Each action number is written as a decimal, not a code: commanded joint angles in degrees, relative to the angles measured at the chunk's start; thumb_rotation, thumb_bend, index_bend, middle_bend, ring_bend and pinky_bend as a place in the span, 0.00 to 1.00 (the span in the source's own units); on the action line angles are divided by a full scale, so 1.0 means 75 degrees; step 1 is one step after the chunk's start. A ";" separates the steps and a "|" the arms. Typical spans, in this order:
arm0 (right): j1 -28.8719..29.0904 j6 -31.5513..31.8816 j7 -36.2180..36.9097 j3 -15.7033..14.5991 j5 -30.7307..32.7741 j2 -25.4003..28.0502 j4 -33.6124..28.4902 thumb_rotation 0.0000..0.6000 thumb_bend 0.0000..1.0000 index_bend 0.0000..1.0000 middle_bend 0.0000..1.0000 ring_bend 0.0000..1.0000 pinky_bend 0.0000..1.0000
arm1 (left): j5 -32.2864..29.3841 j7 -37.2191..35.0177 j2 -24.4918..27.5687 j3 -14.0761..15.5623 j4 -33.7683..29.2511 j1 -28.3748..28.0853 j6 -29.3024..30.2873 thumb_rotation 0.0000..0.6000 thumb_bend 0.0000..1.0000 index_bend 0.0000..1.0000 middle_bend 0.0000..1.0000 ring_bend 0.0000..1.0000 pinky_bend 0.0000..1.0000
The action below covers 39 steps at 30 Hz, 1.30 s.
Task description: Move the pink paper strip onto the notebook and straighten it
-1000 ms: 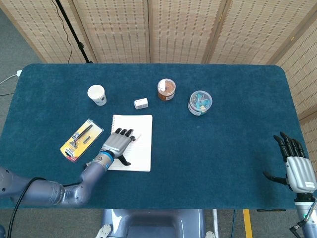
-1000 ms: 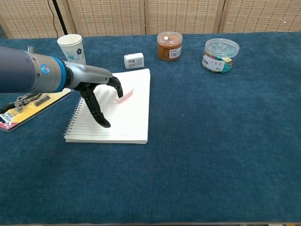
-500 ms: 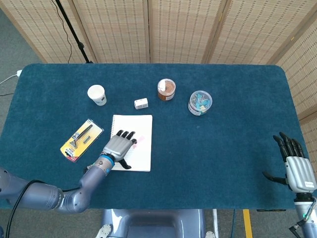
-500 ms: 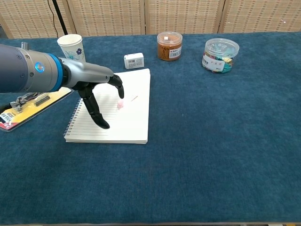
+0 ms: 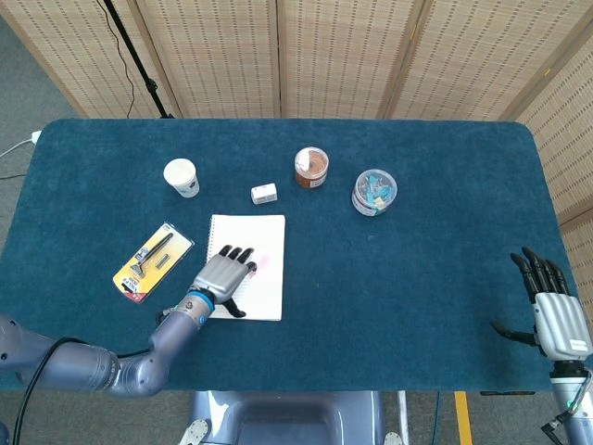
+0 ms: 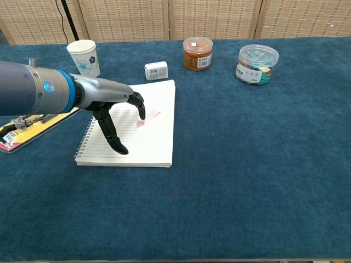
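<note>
On the blue worktop (image 5: 389,278) the white notebook (image 5: 264,232) lies left of centre, and the pink paper strip (image 6: 148,116) lies on its page, near the right half of the sheet. The chest view shows the strip plainly as a small pale pink piece, with the dark fingertips (image 6: 141,112) of the left hand (image 6: 112,109) down on or right at its left end; the thumb reaches down toward the near edge of the page. The fingers are spread and hold nothing, pressing flat rather than pinching. From the head view the same left hand (image 5: 222,275) covers the lower left of the notebook, palm down, and only a faint pink trace shows beside the fingertips, so whether they touch the strip cannot be told from there. The head view alone shows the right hand (image 5: 554,311), at the far right edge of the worktop, fingers extended and apart, empty; the chest view does not reach it. Behind the notebook stand a paper cup (image 6: 84,57), a small white box (image 6: 156,70), a brown-filled jar (image 6: 197,53) and a clear tub of coloured clips (image 6: 257,64). A yellow blister pack with a tool (image 5: 153,261) lies left of the notebook; in the chest view the left arm hides most of it.
</note>
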 commanded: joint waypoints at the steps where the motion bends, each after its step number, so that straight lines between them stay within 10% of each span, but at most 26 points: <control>1: -0.0001 -0.0003 0.0011 0.0002 -0.0005 0.0003 -0.0002 1.00 0.00 0.00 0.00 0.00 0.00 | -0.0015 0.0092 -0.0029 0.0032 -0.0035 -0.0013 0.0089 0.73 0.00 0.23 0.00 0.00 0.00; 39: -0.0054 -0.0006 0.0080 0.0048 -0.0024 0.0057 -0.0072 1.00 0.00 0.00 0.00 0.00 0.00 | -0.0088 0.0385 0.0170 -0.0023 -0.0306 0.0199 0.0341 0.73 0.00 0.24 0.00 0.00 0.00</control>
